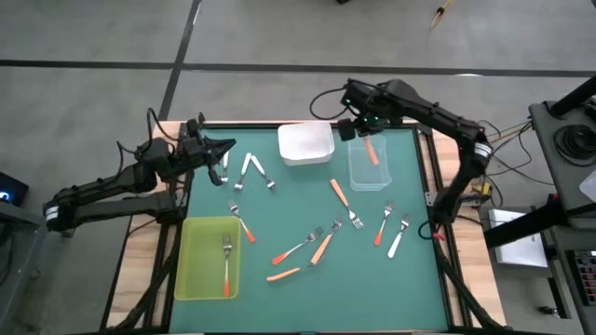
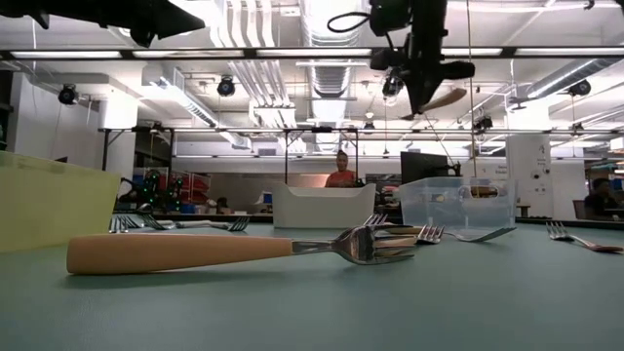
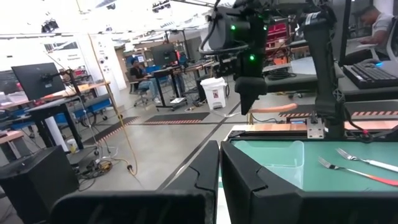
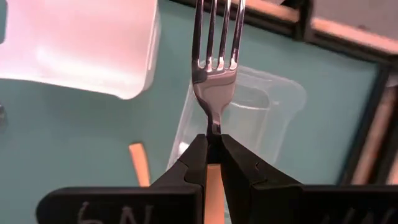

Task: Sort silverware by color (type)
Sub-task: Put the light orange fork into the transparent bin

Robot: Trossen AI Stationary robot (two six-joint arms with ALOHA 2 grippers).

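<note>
one light-orange-handled fork with silver tines [image 4: 217,62] is gripped by the right end effector [image 4: 212,144], whose fingers are closed on the neck just above the handle; it is held above the clear plastic tray [image 1: 371,166] at the far right part of the green counter [image 1: 307,214]. in the high view the right end effector [image 1: 358,126] is seen at the clear tray's far edge, with the held fork's handle seen over that tray. the white rectangular tray [image 1: 305,143] stands just beside the clear one. the left end effector [image 1: 219,149] is held off the counter at its far left corner, fully closed and holding nothing. two white-handled forks [image 1: 248,171] lie near it. in the yellow-green tray [image 1: 207,258] at the near left, one fork with a red-orange handle [image 1: 226,267] is laid lengthwise. further forks with red-orange, light-orange and white handles [image 1: 317,244] are scattered over the middle and right of the counter, outside the trays. in the low view a light-orange-handled fork [image 2: 234,251] lies nearest the camera.
</note>
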